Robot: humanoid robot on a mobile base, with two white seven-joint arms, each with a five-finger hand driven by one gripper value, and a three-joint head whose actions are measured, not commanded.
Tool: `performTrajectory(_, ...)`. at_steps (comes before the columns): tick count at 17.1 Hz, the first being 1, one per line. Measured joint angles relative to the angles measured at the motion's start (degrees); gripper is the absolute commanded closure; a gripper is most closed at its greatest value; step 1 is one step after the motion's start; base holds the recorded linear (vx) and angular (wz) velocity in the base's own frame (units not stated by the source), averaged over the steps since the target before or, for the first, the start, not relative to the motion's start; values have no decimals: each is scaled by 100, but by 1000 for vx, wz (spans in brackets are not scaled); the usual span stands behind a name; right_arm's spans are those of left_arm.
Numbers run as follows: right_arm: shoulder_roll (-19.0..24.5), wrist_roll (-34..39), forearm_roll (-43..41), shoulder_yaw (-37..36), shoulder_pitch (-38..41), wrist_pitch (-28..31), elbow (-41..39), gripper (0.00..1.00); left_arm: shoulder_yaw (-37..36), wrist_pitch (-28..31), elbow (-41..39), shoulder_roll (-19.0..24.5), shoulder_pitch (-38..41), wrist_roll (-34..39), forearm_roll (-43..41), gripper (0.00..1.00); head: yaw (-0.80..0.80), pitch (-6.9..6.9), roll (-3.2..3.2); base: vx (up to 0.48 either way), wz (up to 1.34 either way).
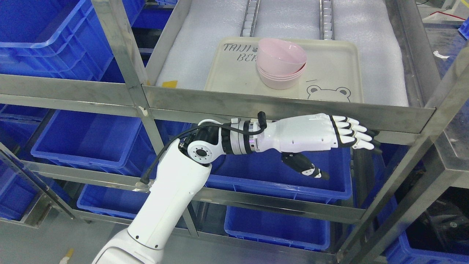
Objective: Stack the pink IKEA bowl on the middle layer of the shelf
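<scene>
My left hand (322, 137): fingers extended and spread, thumb hanging below, holding nothing; it sits just under the steel front rail (285, 110) of the shelf, at 5 o'clock from the bowls.

Pink bowls (281, 64): nested stack, topmost tilted, on a cream tray (329, 77).

Tray: bare surface at 3 o'clock of the stack; white foam liner (190, 58) surrounds it.

Blue bin (278, 176) beneath my hand: contents not visible. Other blue bins (88, 135) at 9 o'clock.
</scene>
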Motion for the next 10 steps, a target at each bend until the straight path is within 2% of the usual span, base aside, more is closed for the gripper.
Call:
performTrajectory(6, 0, 0, 0, 0, 0, 0, 0, 0, -168, 0, -106, 0, 921, -53, 6, 12, 0, 0, 0, 0, 0)
performTrajectory(10, 0, 0, 0, 0, -1, 0, 0, 0, -203, -3, 8, 0, 1886, -68, 5, 12, 0, 0, 0, 0, 0)
